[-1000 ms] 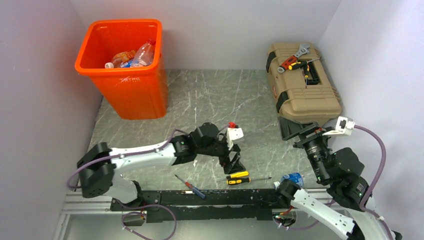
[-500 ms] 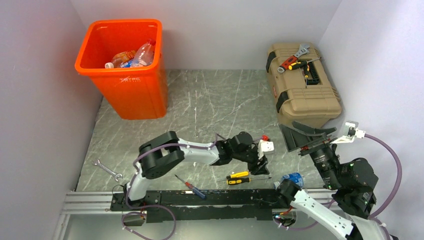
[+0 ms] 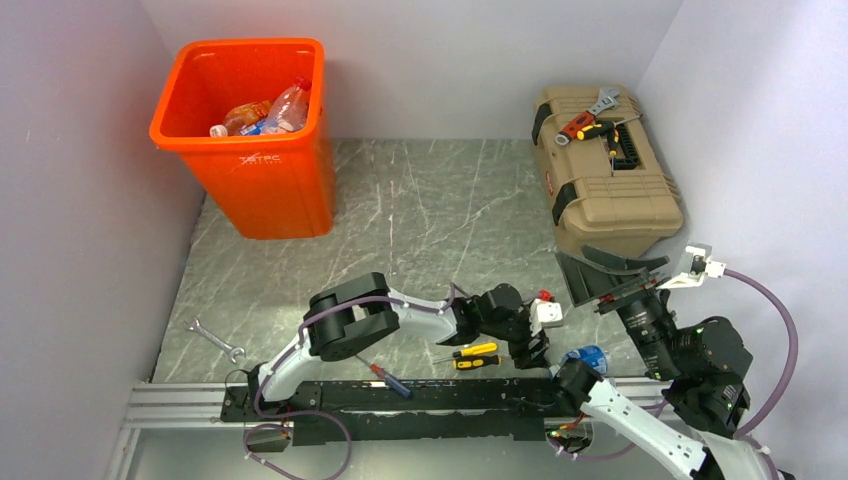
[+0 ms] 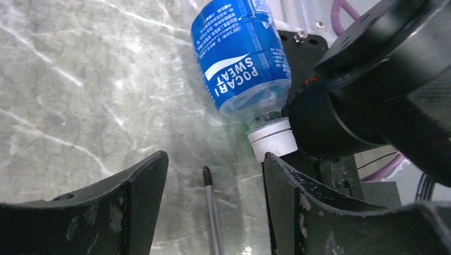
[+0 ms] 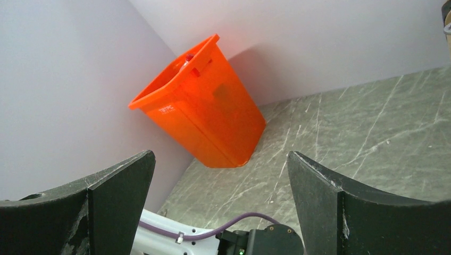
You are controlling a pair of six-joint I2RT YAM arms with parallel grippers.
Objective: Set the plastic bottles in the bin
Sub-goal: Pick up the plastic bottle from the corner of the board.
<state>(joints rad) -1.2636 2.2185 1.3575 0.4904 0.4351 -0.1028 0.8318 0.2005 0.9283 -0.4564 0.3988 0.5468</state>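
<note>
Lying loose, one blue bottle (image 4: 242, 58), one bin (image 3: 262, 170)

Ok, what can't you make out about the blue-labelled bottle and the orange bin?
- Blue-labelled clear plastic bottle, left wrist view: its base is cut off by the top edge.
- Tall orange plastic bin, top view: its own walls hide the lower contents, so no count.
- Thin metal screwdriver shaft, left wrist view: its handle is cut off by the bottom edge.

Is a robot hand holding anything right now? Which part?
No, nothing is held. The left gripper is open, near the blue-labelled clear plastic bottle with a white cap; the right gripper is open and empty.
</note>
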